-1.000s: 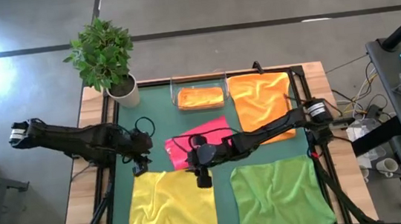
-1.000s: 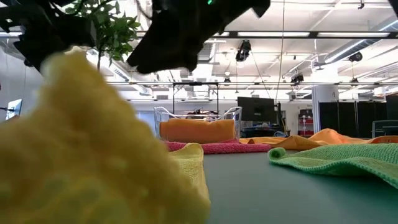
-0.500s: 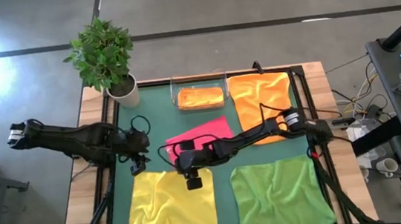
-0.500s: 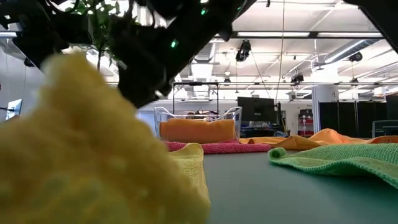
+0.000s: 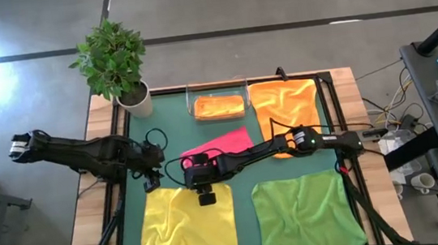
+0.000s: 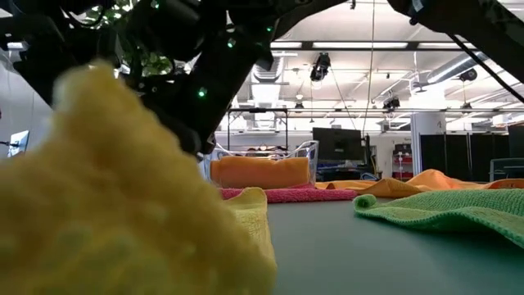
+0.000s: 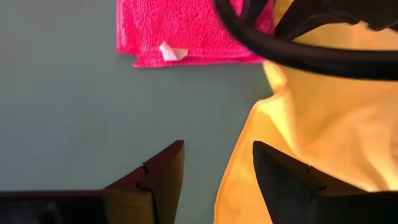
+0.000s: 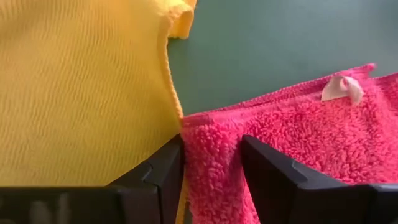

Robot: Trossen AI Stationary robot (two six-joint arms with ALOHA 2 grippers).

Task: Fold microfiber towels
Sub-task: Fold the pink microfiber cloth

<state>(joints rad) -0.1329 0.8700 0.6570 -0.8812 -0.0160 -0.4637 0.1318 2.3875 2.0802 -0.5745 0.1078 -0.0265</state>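
Observation:
The yellow towel (image 5: 186, 232) lies spread at the mat's near left and the green towel (image 5: 306, 215) at the near right. The pink towel (image 5: 225, 145) lies in the middle, the orange towel (image 5: 285, 107) at the far right. My right gripper (image 5: 205, 196) is open, reaching across to where the pink towel's near left corner (image 8: 205, 134) meets the yellow towel's far edge (image 8: 163, 74). My left gripper (image 5: 153, 180) is open over the mat, beside the yellow towel's far left corner (image 7: 264, 115). My right gripper stands open with its fingers pointing down on either side of the pink towel's near left corner (image 8: 211, 155). I cannot tell whether the fingertips touch the cloth. The towel lies flat on the mat.
A clear tray (image 5: 191, 109) at the far middle holds a folded orange towel (image 5: 217, 106). A potted plant (image 5: 119, 64) stands at the far left corner. My right arm lies across the pink towel. Bare mat shows between the yellow and green towels.
My right gripper has come down to the yellow towel's far edge by the pink towel's corner. The towels have stayed where they lay.

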